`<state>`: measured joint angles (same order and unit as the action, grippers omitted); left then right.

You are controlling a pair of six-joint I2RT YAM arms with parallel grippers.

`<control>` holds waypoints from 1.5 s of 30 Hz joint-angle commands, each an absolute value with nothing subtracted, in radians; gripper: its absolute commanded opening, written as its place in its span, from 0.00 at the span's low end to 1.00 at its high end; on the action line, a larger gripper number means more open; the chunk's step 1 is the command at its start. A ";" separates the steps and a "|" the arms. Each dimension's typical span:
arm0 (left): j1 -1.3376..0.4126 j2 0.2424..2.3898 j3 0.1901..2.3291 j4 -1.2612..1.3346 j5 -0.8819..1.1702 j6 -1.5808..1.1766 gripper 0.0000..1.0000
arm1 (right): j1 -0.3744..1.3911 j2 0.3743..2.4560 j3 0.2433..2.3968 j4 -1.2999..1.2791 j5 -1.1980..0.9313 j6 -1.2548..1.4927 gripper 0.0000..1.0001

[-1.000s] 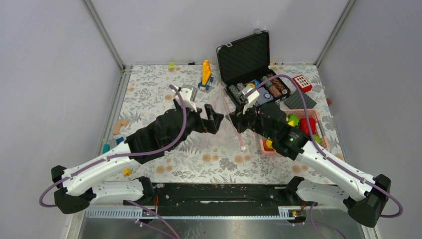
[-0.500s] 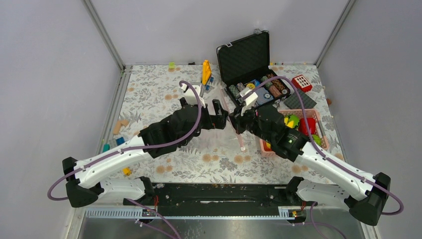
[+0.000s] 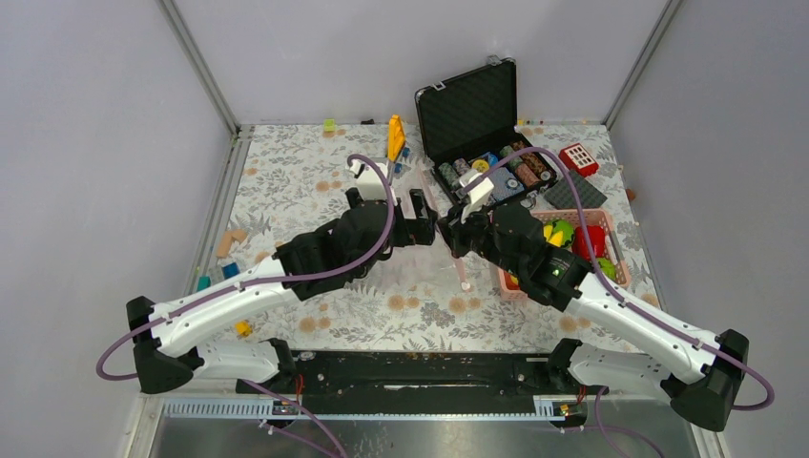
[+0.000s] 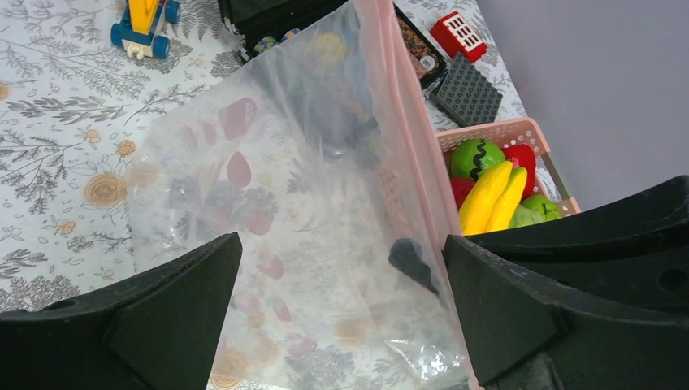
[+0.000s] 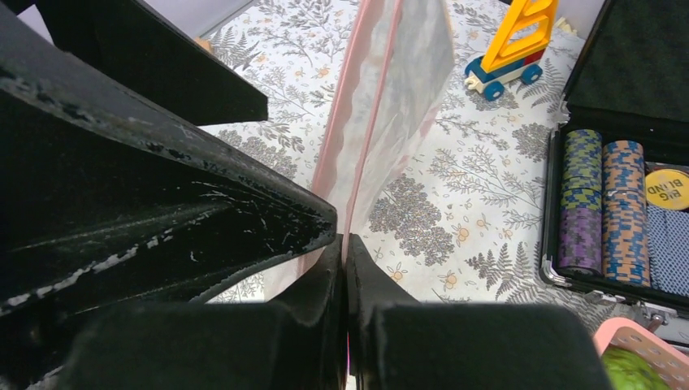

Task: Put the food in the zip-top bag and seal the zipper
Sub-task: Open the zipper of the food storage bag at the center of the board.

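Observation:
The clear zip-top bag [image 4: 309, 187] hangs upright over the middle of the table, its pink zipper [image 4: 414, 146] along one edge. My right gripper [image 5: 343, 237] is shut on the zipper strip [image 5: 357, 122], with the bag [image 5: 414, 73] stretching away from it. My left gripper [image 4: 341, 242] is open, its jaws either side of the bag and not touching it. In the top view the left gripper [image 3: 424, 218] sits close beside the right gripper [image 3: 452, 234]. The food [image 4: 491, 195], yellow bananas with red and green pieces, lies in the pink basket [image 3: 620, 272].
An open black case of poker chips [image 3: 487, 172] stands at the back. A yellow toy on wheels [image 3: 395, 138] is left of it. A red block [image 3: 579, 157] and a grey plate [image 3: 575, 194] lie behind the basket. Small blocks [image 3: 229, 243] lie at the left edge.
My left arm has moved a little right and down, with its open gripper around the bag next to the right gripper. The right gripper has kept its hold and barely moved.

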<state>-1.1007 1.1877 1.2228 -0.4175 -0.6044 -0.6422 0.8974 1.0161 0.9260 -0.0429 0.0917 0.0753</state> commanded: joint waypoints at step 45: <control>-1.072 1.389 1.322 -0.557 -0.543 -0.780 0.69 | 0.966 0.989 0.905 0.064 0.326 0.130 0.00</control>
<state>-1.0740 1.3540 1.3006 -0.5610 -0.6189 -0.7734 0.9558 1.0096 0.9047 -0.0101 0.3016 0.1123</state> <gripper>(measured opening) 0.742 0.020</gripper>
